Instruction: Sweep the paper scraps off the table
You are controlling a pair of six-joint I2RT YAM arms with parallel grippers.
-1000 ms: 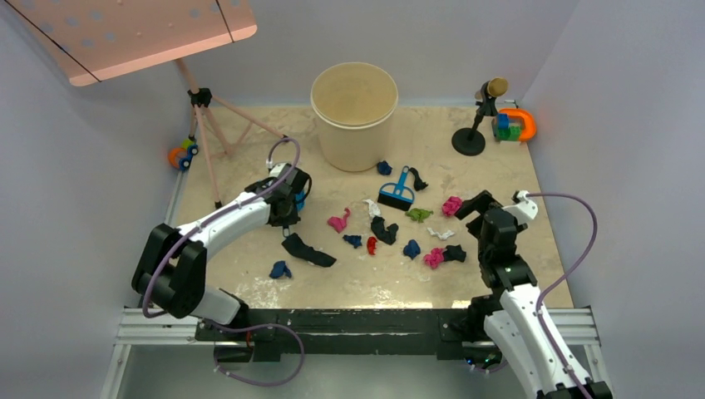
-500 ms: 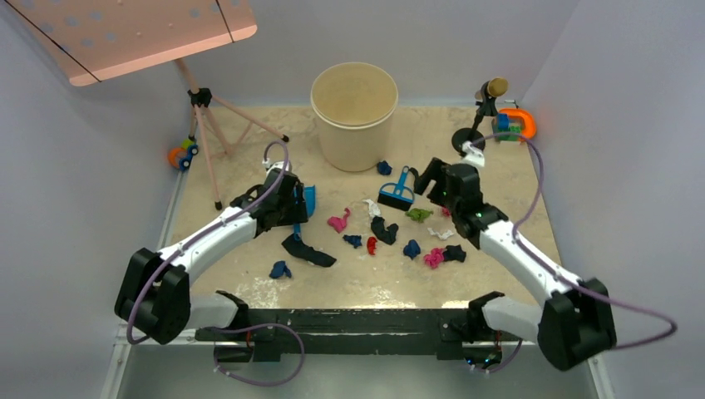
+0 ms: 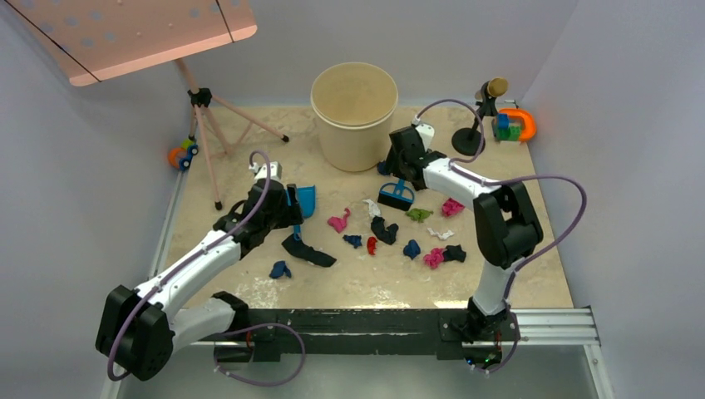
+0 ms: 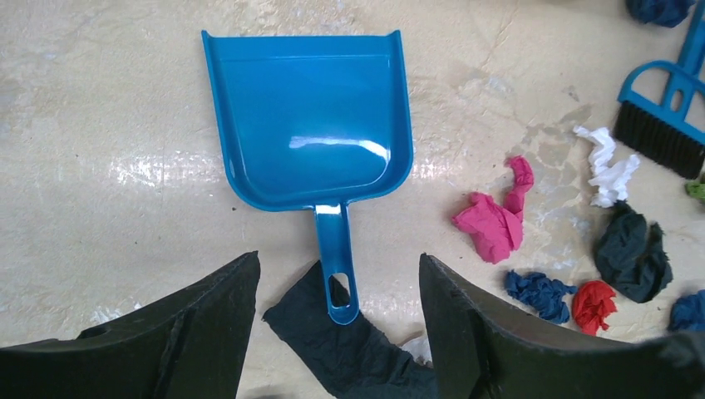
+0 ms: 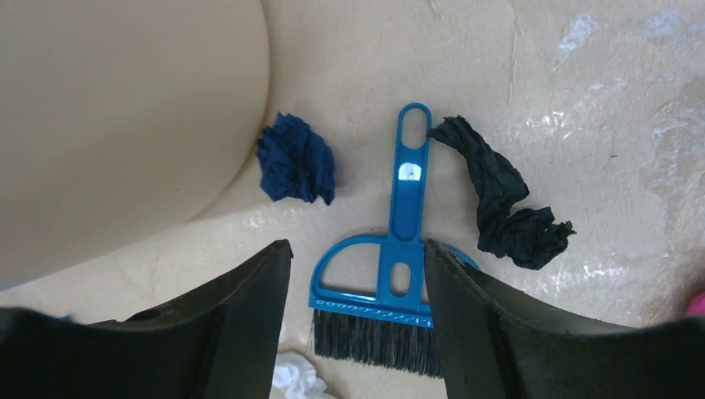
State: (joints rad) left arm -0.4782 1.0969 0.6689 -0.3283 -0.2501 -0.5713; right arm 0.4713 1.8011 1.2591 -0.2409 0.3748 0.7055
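Note:
The paper scraps (image 3: 383, 230) lie strewn over the middle of the table (image 3: 249, 274), among them pink (image 4: 492, 223), red (image 4: 594, 304), white (image 4: 608, 170) and dark blue (image 5: 296, 160) ones. A blue dustpan (image 4: 309, 125) lies flat, its handle (image 4: 337, 270) resting on a long black scrap (image 4: 349, 353). My left gripper (image 4: 338, 259) hovers open over that handle, gripping nothing. A small blue hand brush (image 5: 389, 287) lies near the bucket. My right gripper (image 5: 357, 245) is open, its fingers straddling the brush head. A black scrap (image 5: 507, 212) lies beside the brush handle.
A tall beige bucket (image 3: 355, 104) stands at the back centre, close to my right gripper. A tripod (image 3: 204, 125) with a pink board stands back left beside a toy (image 3: 182, 154). A black stand (image 3: 470, 137) and colourful toys (image 3: 514, 125) sit back right. A black rail (image 3: 349, 320) runs along the near edge.
My left gripper opened, let go of the dustpan and rose a little. My right arm swung from the front right to above the brush, its jaws narrowing.

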